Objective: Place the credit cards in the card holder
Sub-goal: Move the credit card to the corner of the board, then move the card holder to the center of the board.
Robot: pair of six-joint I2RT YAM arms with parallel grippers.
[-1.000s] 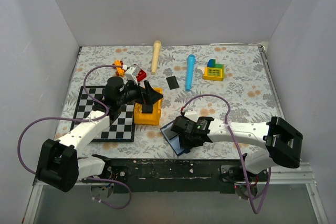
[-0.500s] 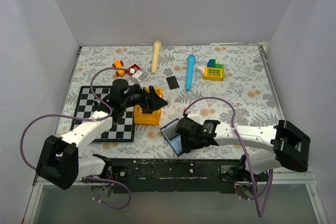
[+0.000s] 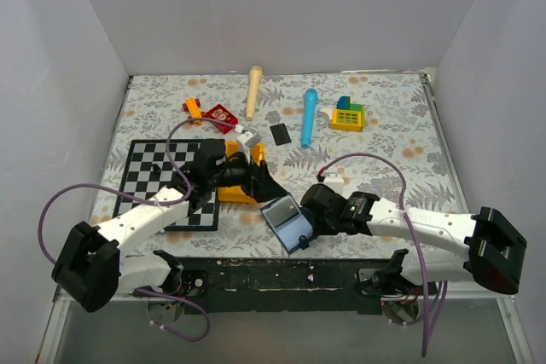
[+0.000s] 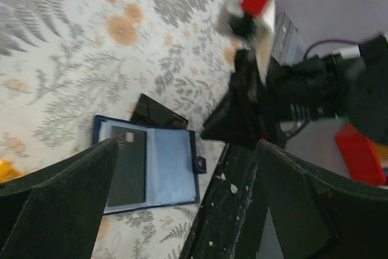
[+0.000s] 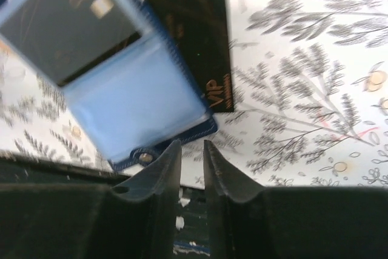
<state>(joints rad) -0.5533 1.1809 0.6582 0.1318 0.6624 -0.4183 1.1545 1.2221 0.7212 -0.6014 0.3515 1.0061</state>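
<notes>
Though 1 credit card (image 4: pixel 127 165) is pocketed in card holder (image 4: pixel 173 171), 2nd card (image 5: pixel 200 40) is left at its edge; R gripper (image 5: pixel 190 147) narrow, empty, L gripper (image 4: pixel 186 144) wide; edge pinch needed.

The flowery counter (image 3: pixel 392 147) holds a checkerboard (image 3: pixel 152 178), the open card holder (image 3: pixel 288 222), a card (image 5: pixel 200 34) and a stick (image 3: pixel 253 91).

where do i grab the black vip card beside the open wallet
The VIP card lies flat with one long edge against the open card holder, so probably pinch its free long edge, coming from the side away from the holder.
</notes>
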